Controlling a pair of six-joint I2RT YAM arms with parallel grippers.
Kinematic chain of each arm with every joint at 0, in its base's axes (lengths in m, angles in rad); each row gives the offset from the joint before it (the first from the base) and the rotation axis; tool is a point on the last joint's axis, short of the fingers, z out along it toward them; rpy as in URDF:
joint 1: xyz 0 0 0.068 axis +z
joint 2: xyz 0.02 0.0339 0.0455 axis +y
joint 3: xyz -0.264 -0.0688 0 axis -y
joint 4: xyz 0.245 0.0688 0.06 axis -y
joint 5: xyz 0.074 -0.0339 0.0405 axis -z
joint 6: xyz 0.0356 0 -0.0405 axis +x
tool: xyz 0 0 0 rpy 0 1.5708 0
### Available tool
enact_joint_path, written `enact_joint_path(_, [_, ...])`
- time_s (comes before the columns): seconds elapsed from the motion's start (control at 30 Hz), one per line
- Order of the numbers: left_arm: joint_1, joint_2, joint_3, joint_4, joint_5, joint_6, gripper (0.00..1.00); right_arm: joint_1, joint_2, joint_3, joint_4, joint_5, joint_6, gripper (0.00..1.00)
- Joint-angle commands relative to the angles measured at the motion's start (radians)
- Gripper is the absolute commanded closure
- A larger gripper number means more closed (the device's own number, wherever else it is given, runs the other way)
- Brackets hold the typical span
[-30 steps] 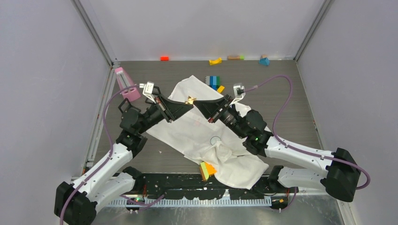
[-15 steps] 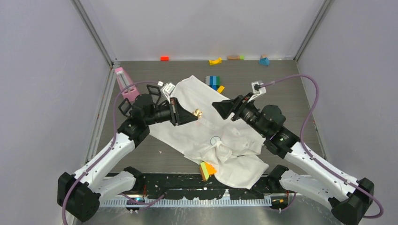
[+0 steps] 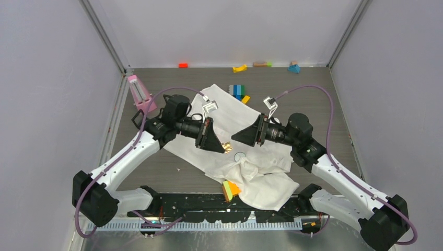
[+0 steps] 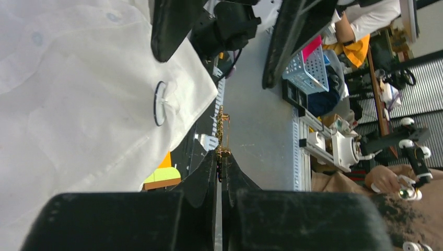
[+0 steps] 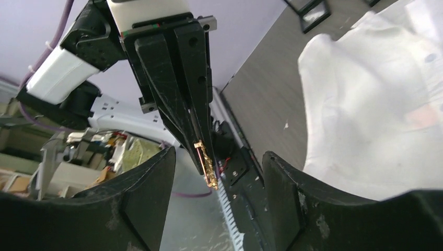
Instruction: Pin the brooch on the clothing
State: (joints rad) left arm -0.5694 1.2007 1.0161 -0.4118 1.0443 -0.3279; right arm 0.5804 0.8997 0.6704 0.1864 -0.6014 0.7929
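A pink object (image 3: 139, 95) is seen at ten o'clock on the table (image 3: 324, 104), by the left wall. From there the left arm is stretched toward four o'clock, and the left gripper (image 3: 223, 147) is held over the clothing (image 3: 261, 183), its two fingers pressed together on the brooch (image 3: 227, 148). In the left wrist view only a thin gold-coloured piece of the brooch (image 4: 221, 130) is shown, sticking out past the fingertips (image 4: 211, 167) toward twelve o'clock. Whether it touches the fabric cannot be told. Just at three o'clock of it, the right gripper (image 3: 234, 139) is pointed at the left one, tips near each other. Its jaws are spread wide and nothing is gripped. The clothing is laid crumpled across the table's middle, from eleven to five o'clock. A small dark ring (image 3: 240, 156) is seen on the fabric at six o'clock of both grippers. A green and orange block (image 3: 229, 189) is partly covered by the hem, and stacked coloured blocks (image 3: 237, 90) are seen at the clothing's twelve o'clock edge.
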Motion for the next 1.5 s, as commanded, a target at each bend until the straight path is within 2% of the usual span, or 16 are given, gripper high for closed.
enact_joint_path(0.0, [-0.007, 0.000, 0.001, 0.008, 0.132, 0.048, 1.00, 0.001, 0.017, -0.057, 0.227, -0.169, 0.140, 0.34])
enact_joint_path(0.13, [-0.009, -0.004, -0.019, 0.030, 0.139, 0.032, 1.00, 0.012, 0.029, -0.069, 0.248, -0.196, 0.154, 0.40])
enact_joint_path(0.37, [-0.010, -0.008, -0.021, 0.037, 0.137, 0.025, 1.00, 0.050, 0.048, -0.053, 0.228, -0.196, 0.133, 0.58])
enact_joint_path(0.67, [-0.022, -0.012, -0.025, 0.038, 0.145, 0.025, 1.00, 0.078, 0.061, -0.054, 0.243, -0.178, 0.129, 0.71])
enact_joint_path(0.87, [-0.024, -0.016, -0.025, 0.034, 0.137, 0.026, 1.00, 0.085, 0.073, -0.068, 0.273, -0.181, 0.129, 0.85])
enact_joint_path(1.03, [-0.023, -0.017, -0.024, 0.038, 0.135, 0.023, 1.00, 0.088, 0.078, -0.075, 0.276, -0.186, 0.122, 0.91])
enact_joint_path(1.13, [-0.024, -0.019, -0.024, 0.049, 0.122, 0.013, 0.99, 0.088, 0.072, -0.085, 0.275, -0.169, 0.114, 0.99])
enact_joint_path(1.2, [-0.023, -0.023, -0.024, 0.051, 0.098, 0.008, 0.85, 0.088, 0.058, -0.092, 0.273, -0.121, 0.106, 0.99])
enact_joint_path(1.27, [-0.024, -0.030, -0.024, 0.052, 0.076, 0.004, 0.53, 0.088, 0.032, -0.098, 0.267, -0.039, 0.100, 0.99])
enact_joint_path(1.33, [-0.022, -0.040, -0.026, 0.068, 0.065, -0.010, 0.29, 0.088, 0.005, -0.112, 0.297, 0.013, 0.108, 0.99])
enact_joint_path(1.47, [-0.020, -0.073, -0.048, 0.151, 0.056, -0.061, 0.07, 0.088, -0.049, -0.123, 0.326, 0.098, 0.099, 0.99])
